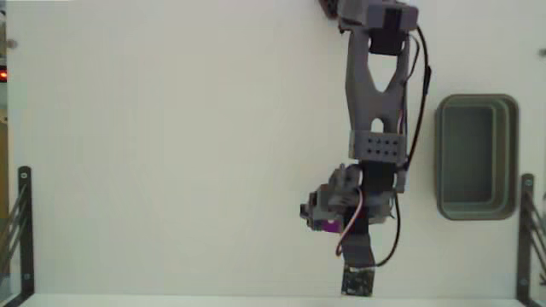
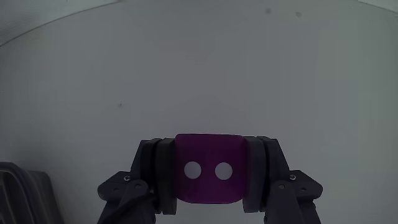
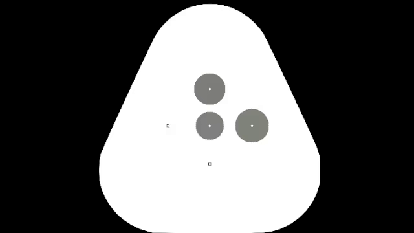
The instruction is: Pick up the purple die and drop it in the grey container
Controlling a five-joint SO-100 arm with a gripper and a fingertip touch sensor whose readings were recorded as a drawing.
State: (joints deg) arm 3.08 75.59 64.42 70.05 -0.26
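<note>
The purple die [image 2: 208, 168] is clamped between the two dark fingers of my gripper [image 2: 208, 171] in the wrist view, its two-pip face toward the camera. In the fixed view only a small purple patch of the die [image 1: 328, 225] shows under the gripper [image 1: 324, 220], near the lower middle of the white table. The grey container [image 1: 477, 156] stands at the right side of the table, well to the right of the gripper, and nothing shows inside it.
The arm [image 1: 375, 94] reaches down from its base at the top of the fixed view. A small black circuit board [image 1: 359, 280] hangs at the arm's lower end. Black metal brackets [image 1: 19, 222] stand at the table's left and right lower edges.
</note>
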